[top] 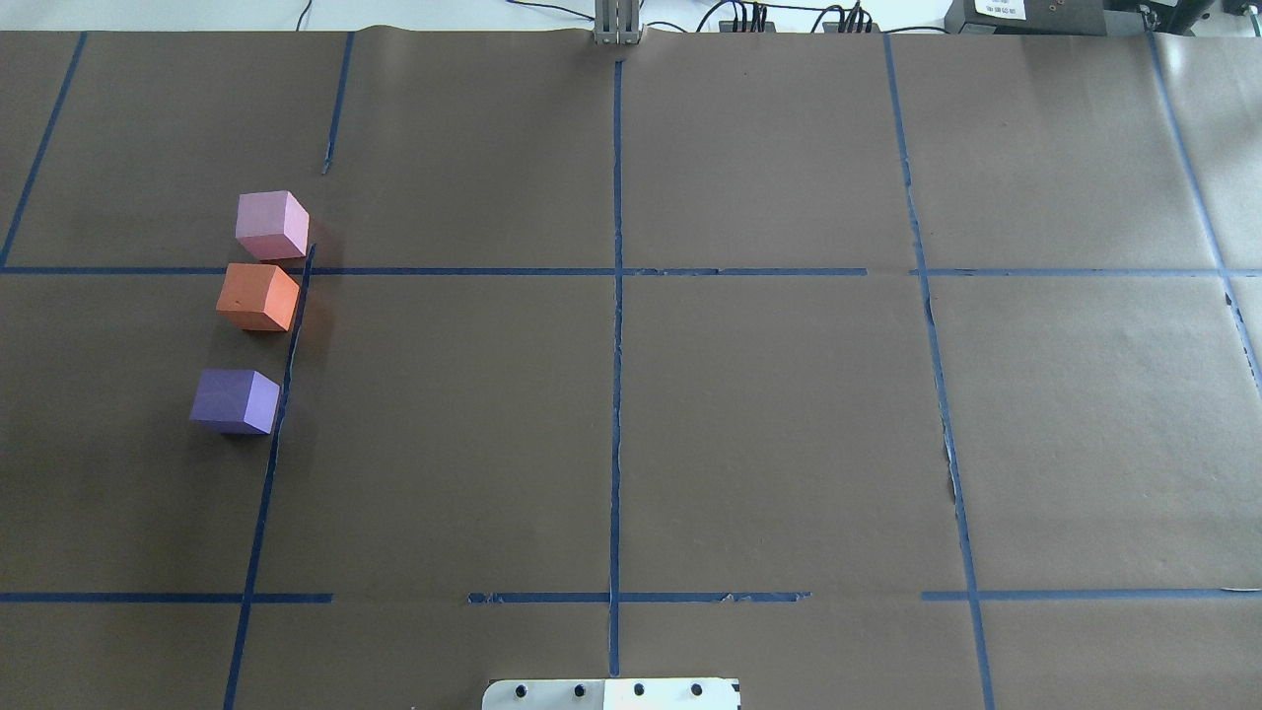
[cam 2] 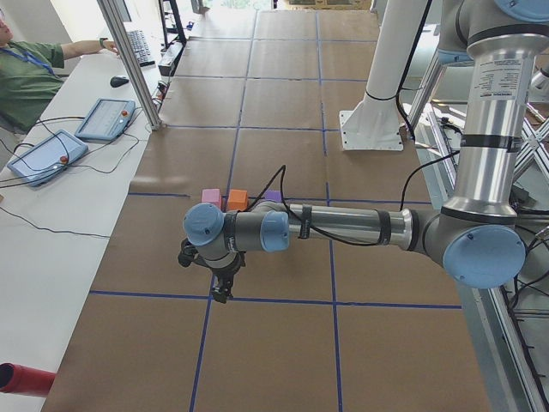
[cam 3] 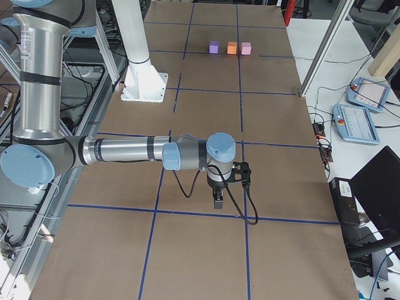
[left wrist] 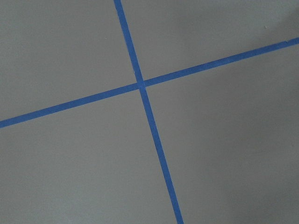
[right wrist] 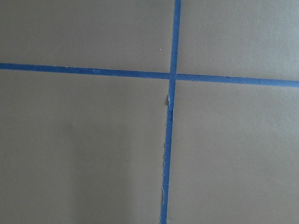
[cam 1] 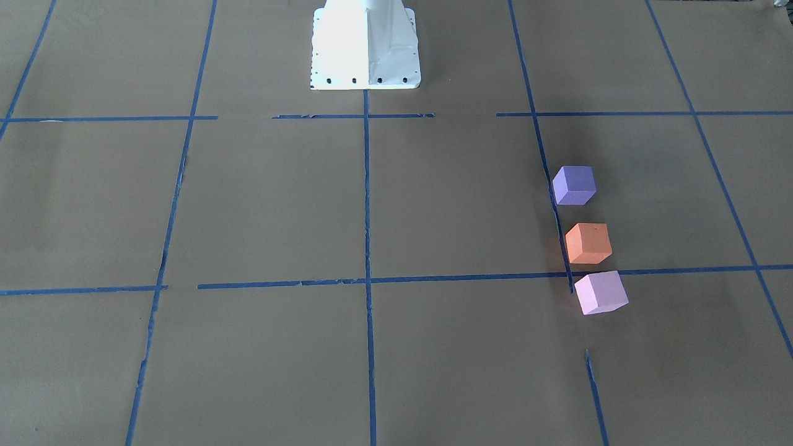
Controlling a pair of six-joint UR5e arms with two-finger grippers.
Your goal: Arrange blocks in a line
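Observation:
Three small foam cubes stand in a row along a blue tape line on the robot's left side of the table. In the overhead view the pale pink block (top: 271, 225) is farthest, the orange block (top: 258, 296) is close behind it, and the dark purple block (top: 235, 400) is nearest, with a wider gap. They also show in the front-facing view: purple (cam 1: 573, 184), orange (cam 1: 588, 243), pink (cam 1: 600, 292). My left gripper (cam 2: 221, 287) hangs over the table's end, apart from the blocks. My right gripper (cam 3: 217, 201) hangs over the opposite end. I cannot tell whether either is open or shut.
The white robot base (cam 1: 365, 46) stands at the table's middle edge. Blue tape lines (top: 616, 296) grid the brown paper. An operator (cam 2: 26, 69) and teach pendants (cam 2: 105, 118) are at a side bench.

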